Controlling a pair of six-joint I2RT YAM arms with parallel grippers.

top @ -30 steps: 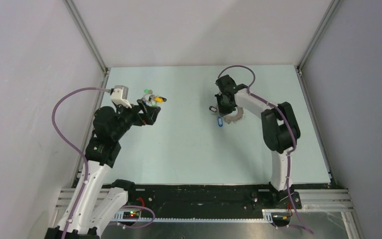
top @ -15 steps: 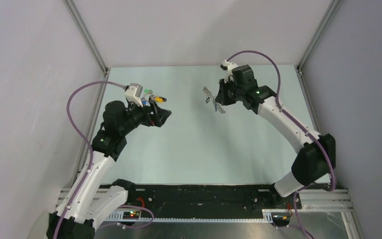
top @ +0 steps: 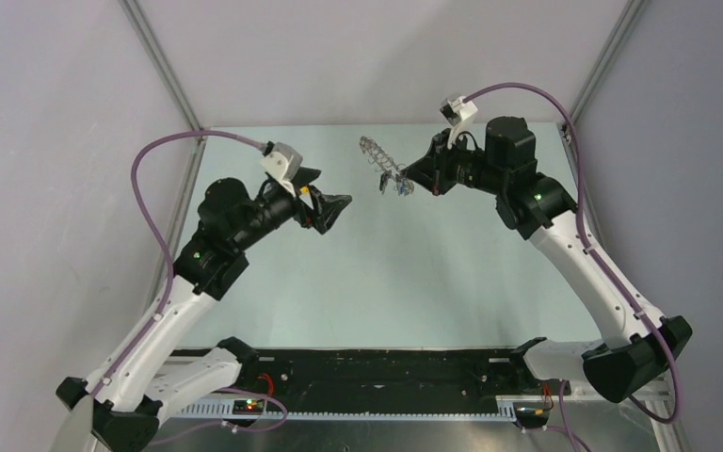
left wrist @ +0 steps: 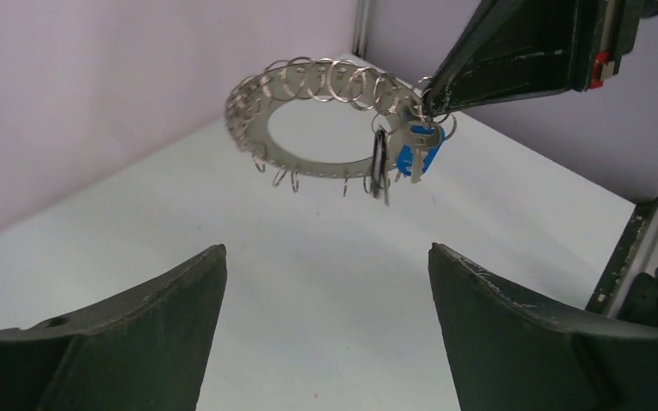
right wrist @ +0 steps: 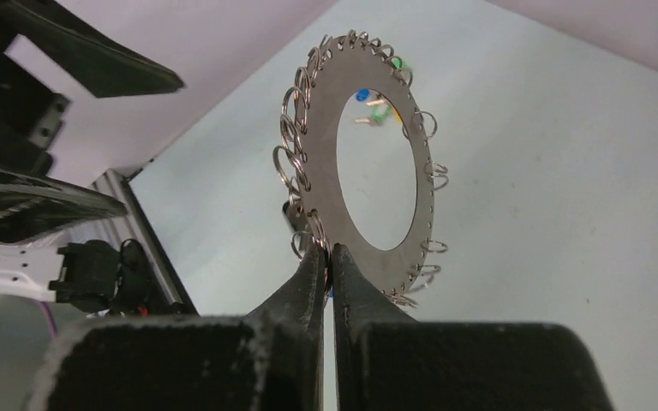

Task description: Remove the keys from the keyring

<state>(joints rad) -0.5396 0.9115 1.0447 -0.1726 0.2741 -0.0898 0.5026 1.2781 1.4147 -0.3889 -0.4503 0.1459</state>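
Note:
My right gripper is shut on the rim of the keyring and holds it in the air above the far middle of the table. The ring is flat and silvery, with many small wire loops on its rim. In the left wrist view the ring hangs off the right gripper's tips, with the blue key and the black key dangling right below the grip. In the right wrist view the keys are almost hidden behind the ring and the gripper. My left gripper is open, empty, facing the ring and apart from it.
A small cluster of green, blue and yellow keys lies on the pale table, seen through the ring's hollow. Grey walls and metal corner posts close the table in at the back and sides.
My right gripper has lifted the keyring with its keys off the table and carried it up and towards the back. My left arm has risen and reached right towards the ring.

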